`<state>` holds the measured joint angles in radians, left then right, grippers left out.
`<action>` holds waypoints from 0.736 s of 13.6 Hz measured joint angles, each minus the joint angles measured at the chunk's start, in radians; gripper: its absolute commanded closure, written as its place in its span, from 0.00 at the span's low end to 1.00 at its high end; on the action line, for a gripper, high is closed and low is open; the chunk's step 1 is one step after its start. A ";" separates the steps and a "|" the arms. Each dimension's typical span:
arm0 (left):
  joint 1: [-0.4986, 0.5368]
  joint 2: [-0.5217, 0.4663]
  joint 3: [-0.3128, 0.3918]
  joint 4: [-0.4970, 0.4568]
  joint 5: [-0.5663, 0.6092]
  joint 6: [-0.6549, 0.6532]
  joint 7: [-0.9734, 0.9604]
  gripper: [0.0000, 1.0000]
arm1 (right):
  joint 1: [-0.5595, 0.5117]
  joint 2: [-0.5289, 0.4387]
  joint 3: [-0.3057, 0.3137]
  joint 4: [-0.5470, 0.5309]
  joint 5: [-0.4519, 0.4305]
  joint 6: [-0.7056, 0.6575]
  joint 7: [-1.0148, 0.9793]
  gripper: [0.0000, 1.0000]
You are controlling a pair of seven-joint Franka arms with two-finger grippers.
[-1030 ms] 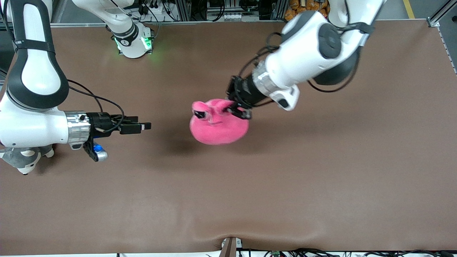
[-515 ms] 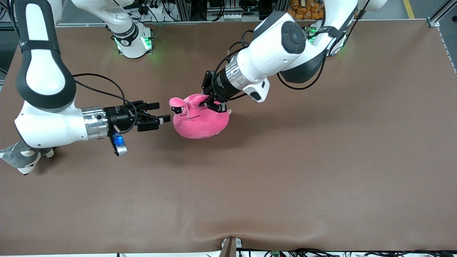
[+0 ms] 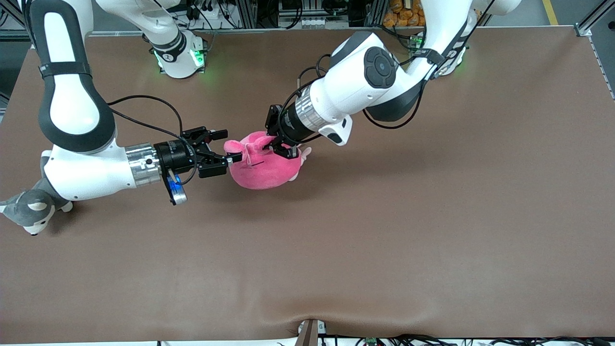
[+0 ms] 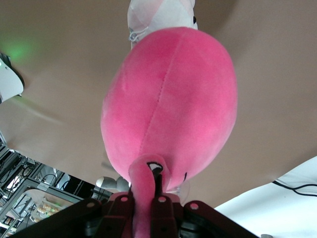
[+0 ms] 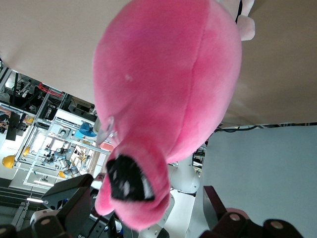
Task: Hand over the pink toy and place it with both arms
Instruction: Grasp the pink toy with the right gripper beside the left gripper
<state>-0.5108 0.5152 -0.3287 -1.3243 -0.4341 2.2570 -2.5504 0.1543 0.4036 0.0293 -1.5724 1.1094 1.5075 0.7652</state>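
Holding the pink toy up over the middle of the table, the left gripper is clenching one floppy ear. The right gripper is standing with fingers spread wide around the toy's face end. It should be closing firmly on a thick fold of plush before the left lets go. The toy is looking round, soft and hot pink, with a black scowling eye
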 measured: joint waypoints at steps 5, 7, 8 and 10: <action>-0.003 0.000 -0.001 0.004 0.000 0.000 -0.002 1.00 | 0.004 0.013 -0.001 -0.003 0.000 0.000 -0.006 0.35; -0.008 0.000 -0.001 0.005 0.000 0.000 -0.003 1.00 | 0.008 0.019 0.000 -0.002 0.000 0.005 -0.019 0.59; -0.012 0.000 -0.001 0.005 0.000 0.000 -0.004 1.00 | 0.008 0.022 -0.001 -0.002 0.000 0.007 -0.026 0.72; -0.016 0.000 -0.002 0.005 0.000 0.000 -0.004 1.00 | 0.008 0.025 -0.001 -0.001 -0.002 0.008 -0.033 0.93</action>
<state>-0.5264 0.5152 -0.3302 -1.3193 -0.4342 2.2570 -2.5543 0.1624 0.4288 0.0283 -1.5737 1.1073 1.5152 0.7319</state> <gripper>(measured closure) 0.894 0.502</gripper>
